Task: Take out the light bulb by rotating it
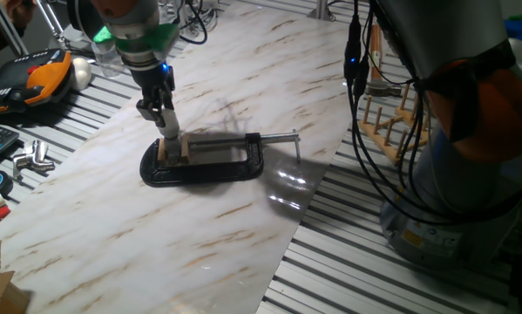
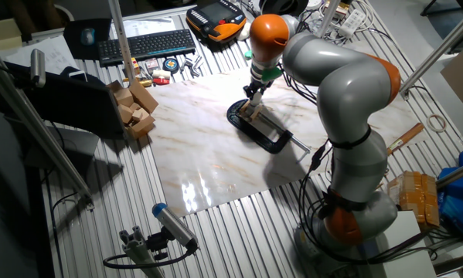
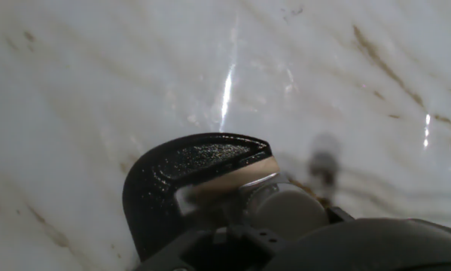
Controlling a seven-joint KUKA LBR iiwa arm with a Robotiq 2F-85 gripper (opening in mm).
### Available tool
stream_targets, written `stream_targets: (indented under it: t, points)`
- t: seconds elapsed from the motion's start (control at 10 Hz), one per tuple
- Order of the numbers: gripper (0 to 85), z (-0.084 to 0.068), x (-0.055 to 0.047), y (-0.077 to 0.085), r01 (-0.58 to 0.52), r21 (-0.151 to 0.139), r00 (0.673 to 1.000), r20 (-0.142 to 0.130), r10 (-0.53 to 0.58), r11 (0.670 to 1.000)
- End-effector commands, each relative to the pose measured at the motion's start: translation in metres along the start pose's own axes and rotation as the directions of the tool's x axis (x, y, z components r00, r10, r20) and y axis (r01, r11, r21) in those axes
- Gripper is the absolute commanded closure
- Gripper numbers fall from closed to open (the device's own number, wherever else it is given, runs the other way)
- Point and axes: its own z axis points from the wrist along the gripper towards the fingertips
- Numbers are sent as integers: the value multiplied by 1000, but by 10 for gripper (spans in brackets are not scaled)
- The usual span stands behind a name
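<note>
A black C-clamp (image 1: 204, 161) lies flat on a marble-patterned board (image 1: 243, 78) and serves as the landmark here. Going from the near end of the scene outward: in the hand view, closest to the lens, a rounded whitish shape that appears to be the light bulb (image 3: 289, 207) sits at the rounded end of the clamp, beside a pale wooden block (image 3: 225, 179) held in its frame. The bulb is blurred and partly cut off by the dark hand below it.

In the fixed views, the gripper (image 1: 168, 138) stands upright directly over that same end of the clamp, fingertips down at the block. The bulb itself can be made out in one of them, between the fingers. Whether the fingers are closed on the bulb or merely around it cannot be told.

Farther along, the clamp's silver screw handle (image 1: 282, 136) points away from the gripper, toward the board's edge.

Judged from this, the step in hand is the grasp on the bulb just ahead of unscrewing. The next move calls for a firm but gentle hold, then turning about the bulb's own axis while lifting slightly.
</note>
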Motion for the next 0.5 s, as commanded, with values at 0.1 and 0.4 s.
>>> stream_targets:
  t: [0.1, 0.4]
  points:
    - [850, -1, 0, 0, 107, 5, 994, 5, -107, 994]
    - [850, -7, -3, 1, 151, 20, 988, 4, -152, 988]
